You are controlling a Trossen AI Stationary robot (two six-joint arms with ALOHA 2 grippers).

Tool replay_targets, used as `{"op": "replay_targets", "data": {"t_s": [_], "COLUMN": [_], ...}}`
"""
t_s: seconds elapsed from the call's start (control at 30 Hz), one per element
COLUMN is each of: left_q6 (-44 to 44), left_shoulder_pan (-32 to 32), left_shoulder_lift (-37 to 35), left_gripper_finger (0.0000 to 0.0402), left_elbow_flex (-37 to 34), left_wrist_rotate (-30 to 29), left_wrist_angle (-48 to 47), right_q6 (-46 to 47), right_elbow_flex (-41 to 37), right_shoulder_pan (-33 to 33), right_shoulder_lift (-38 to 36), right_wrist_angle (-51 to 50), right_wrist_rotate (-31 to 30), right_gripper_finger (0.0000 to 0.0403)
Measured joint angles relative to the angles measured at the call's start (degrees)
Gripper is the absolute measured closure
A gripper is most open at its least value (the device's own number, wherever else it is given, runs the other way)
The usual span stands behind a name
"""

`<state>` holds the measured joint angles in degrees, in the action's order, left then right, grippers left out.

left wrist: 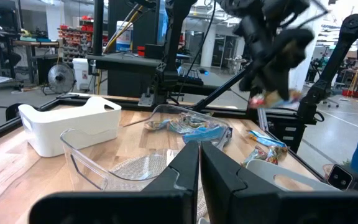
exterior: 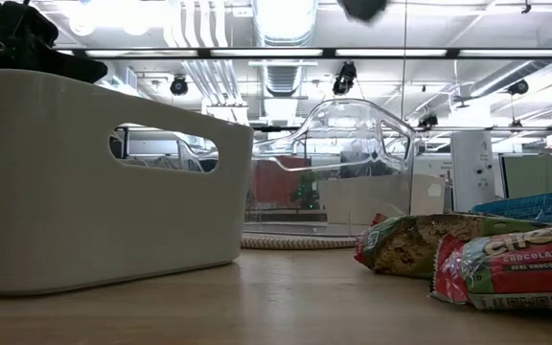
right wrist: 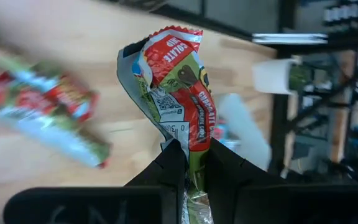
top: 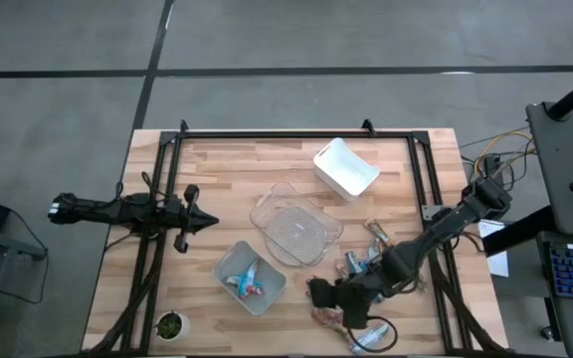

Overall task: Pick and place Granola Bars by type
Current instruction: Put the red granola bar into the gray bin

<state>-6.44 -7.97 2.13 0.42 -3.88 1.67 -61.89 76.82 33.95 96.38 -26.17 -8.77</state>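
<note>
My right gripper (top: pixel 318 291) hangs above the table's near right part, slanting down, shut on a red-and-green granola bar (right wrist: pixel 178 87). The left wrist view shows that bar (left wrist: pixel 273 96) in the air. More bars lie on the wood below and beside it (top: pixel 364 264), (top: pixel 326 316), and two lie close in the low view (exterior: pixel 410 244), (exterior: pixel 516 270). A grey bin (top: pixel 250 277) holds blue and red bars. A clear bin (top: pixel 294 225) and a white bin (top: pixel 346 167) stand farther back. My left gripper (left wrist: pixel 199 163) waits shut at the table's left side, pointing level. My right gripper pinches one end of the bar's wrapper (right wrist: pixel 191 152) between its two fingers. The rest of the bar sticks out past the fingertips, crumpled at its free end. It is lifted clear of the table.
A small potted plant (top: pixel 170 324) stands at the near left corner. A black frame (top: pixel 296 133) runs along the table's far edge and down both sides. Bare wood lies between the left arm and the bins.
</note>
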Motion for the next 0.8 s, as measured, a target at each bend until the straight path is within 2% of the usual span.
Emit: {"op": "replay_targets", "data": {"t_s": [0.2, 0.4, 0.63, 0.8], "left_q6": [0.00, 0.00, 0.00, 0.00], "left_shoulder_pan": [0.00, -0.01, -0.02, -0.02], "left_shoulder_lift": [0.00, 0.00, 0.00, 0.00], "left_gripper_finger": [0.0401, 0.0401, 0.0401, 0.0401], "left_elbow_flex": [0.00, -0.01, 0.00, -0.01], "left_wrist_rotate": [0.00, 0.00, 0.00, 0.00], "left_wrist_angle": [0.00, 0.00, 0.00, 0.00], "right_q6": [4.58, 5.99, 3.25, 0.61], "right_elbow_flex": [5.67, 7.34, 7.34, 7.34], "right_shoulder_pan": [-1.94, -3.34, -4.61, -6.48], "right_shoulder_lift": [0.00, 0.22, 2.37, 4.46], "right_wrist_angle": [0.24, 1.77, 3.34, 8.36], "right_wrist_rotate": [0.24, 0.48, 2.08, 5.42], "right_gripper_finger": [0.0365, 0.0365, 0.0364, 0.0364]}}
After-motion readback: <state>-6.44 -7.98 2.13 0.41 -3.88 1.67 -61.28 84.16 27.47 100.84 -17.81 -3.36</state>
